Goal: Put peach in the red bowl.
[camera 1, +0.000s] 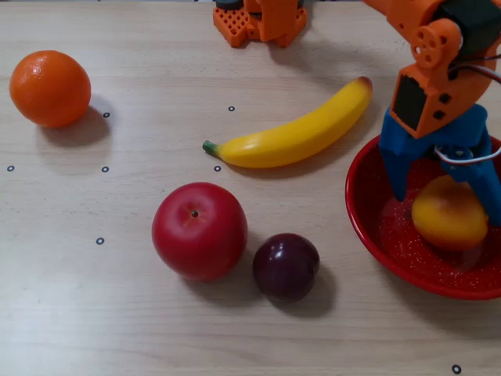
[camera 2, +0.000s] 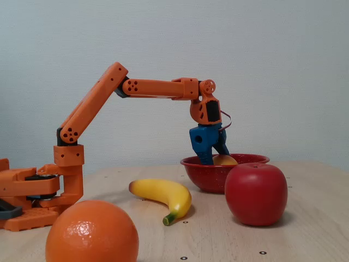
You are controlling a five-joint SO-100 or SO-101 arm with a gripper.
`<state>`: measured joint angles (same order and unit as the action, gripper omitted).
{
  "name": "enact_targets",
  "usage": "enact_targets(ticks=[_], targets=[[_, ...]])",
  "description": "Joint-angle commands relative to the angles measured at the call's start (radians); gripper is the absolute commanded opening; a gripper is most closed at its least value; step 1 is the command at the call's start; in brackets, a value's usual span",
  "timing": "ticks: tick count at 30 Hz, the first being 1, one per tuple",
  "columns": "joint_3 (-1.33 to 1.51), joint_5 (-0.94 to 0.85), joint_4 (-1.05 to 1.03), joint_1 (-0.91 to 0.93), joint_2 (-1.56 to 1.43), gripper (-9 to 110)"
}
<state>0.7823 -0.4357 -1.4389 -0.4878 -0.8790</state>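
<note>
- The blue hand [camera 1: 446, 200] hangs inside the red bowl [camera 1: 368, 227], its fingers spread wide on either side of the peach [camera 1: 448, 213] without gripping it.
- The peach lies on the bowl's floor; in the side fixed view only its top [camera 2: 224, 160] shows above the rim [camera 2: 240, 161].
- On the table [camera 1: 117, 298] to the bowl's left in the top fixed view: banana [camera 1: 297, 133], apple [camera 1: 200, 231], plum [camera 1: 286, 266], orange [camera 1: 50, 88].

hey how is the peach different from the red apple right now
The peach is yellow-orange; the red apple is deep red all over. The peach looks smaller than the apple. The peach lies inside the red bowl, between the gripper's spread blue fingers, while the apple stands on the bare table beside the plum. Both are round, glossy fruits.
</note>
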Motion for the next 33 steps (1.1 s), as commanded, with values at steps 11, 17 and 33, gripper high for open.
enact_targets(ticks=[11, 17, 33], targets=[[-0.087, 0.003, -0.095, 0.06, -0.341, 44], [-0.074, 0.023, -0.144, 0.078, -0.436, 38], [0.127, 0.058, -0.114, 0.155, -0.663, 0]])
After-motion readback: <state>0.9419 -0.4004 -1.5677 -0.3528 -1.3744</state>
